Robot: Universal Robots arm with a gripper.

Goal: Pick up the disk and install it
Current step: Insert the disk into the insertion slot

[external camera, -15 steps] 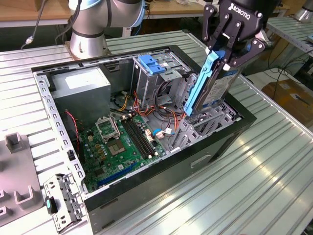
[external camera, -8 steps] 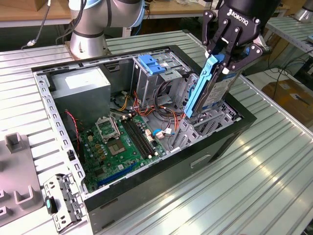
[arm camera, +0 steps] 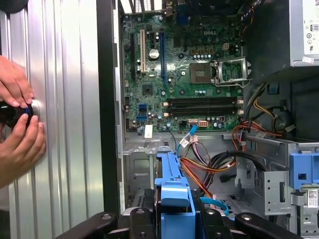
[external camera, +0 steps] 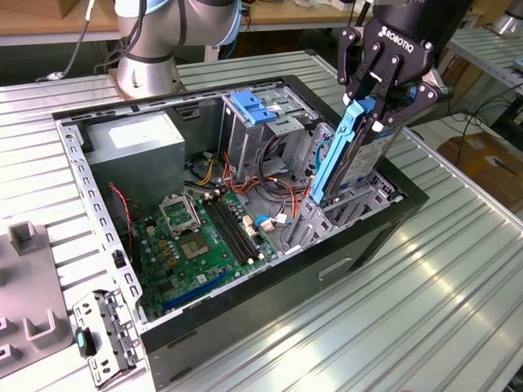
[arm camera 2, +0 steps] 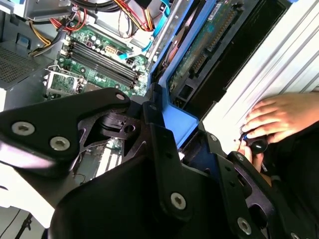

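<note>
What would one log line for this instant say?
gripper: shut on disk | disk: tilted, lower end inside computer case | person's hands: on table beside case

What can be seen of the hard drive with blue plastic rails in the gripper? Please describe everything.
The disk, a rectangular dark metal hard drive framed by blue plastic side rails, stands on end, slightly tilted, clamped by the black gripper. Its lower end reaches into the grey metal drive bay of the open black computer case. The second wrist view shows its green circuit board and connectors.
</note>
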